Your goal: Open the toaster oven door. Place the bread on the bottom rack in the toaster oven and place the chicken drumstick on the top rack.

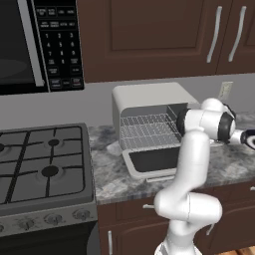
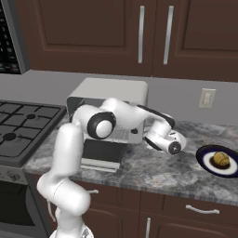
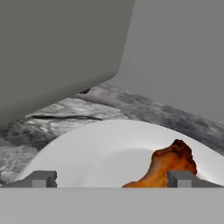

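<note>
Currently — oven (image 1: 149, 102) door (image 1: 149, 162) down, racks bare. Gripper (image 3: 111, 177) open, nothing held, low over white plate (image 3: 100, 148) for pickup; drumstick (image 3: 168, 164) at 3 o'clock by one fingertip. Bread (image 2: 221, 159) on dark plate (image 2: 204, 153).

even, soft rendered light with no glare; faint shadow beneath the toaster oven (image 1: 149, 119) on the counter (image 2: 153, 169); edges slightly pixelated.

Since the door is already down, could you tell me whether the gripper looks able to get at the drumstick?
Probably yes: the gripper is open just above the white plate, the drumstick lies near its right fingertip, and nothing sits between them, though it is slightly off-centre.
</note>
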